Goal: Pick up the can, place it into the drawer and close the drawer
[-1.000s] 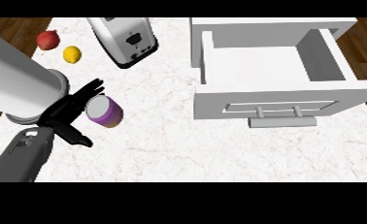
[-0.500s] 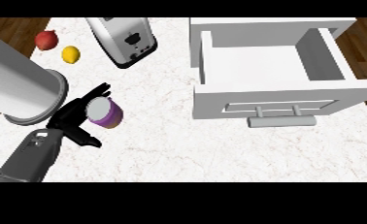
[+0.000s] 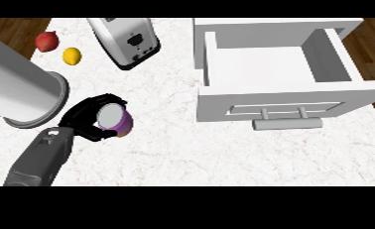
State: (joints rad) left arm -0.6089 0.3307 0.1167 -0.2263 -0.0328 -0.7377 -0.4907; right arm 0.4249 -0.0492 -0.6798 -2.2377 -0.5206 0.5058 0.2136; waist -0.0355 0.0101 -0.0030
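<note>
From the head view, I look down on the worktop [image 3: 176,148]. My left hand [image 3: 86,119] is near the left edge of the worktop. Its black fingers are curled round the can [image 3: 116,120], so I am grasping the can. The can is purple with a pale round top. It stands up straight, with its long way pointing up at me, so I see mostly its top. I cannot tell if it is lifted off the worktop yet.

My right hand does not show in this view.

The drawer [image 3: 282,101] is pulled open near the right edge of the worktop. Its white inside faces up, and I see nothing in it. Its front with the handle [image 3: 287,123] faces the near edge.

This is what matters most, I think: the drawer lies well apart from the can, off to the right and a bit toward the far edge. So I would need to lift the can over the drawer's left wall and carry it across the bare middle of the worktop.

Behind my hand, by the far edge, are a toaster [image 3: 126,42], a yellow lemon [image 3: 72,56] and a red apple [image 3: 47,41]. A big grey pot [image 3: 28,94] stands just beside my hand, at the left edge. None of them lie between the can and the drawer.
</note>
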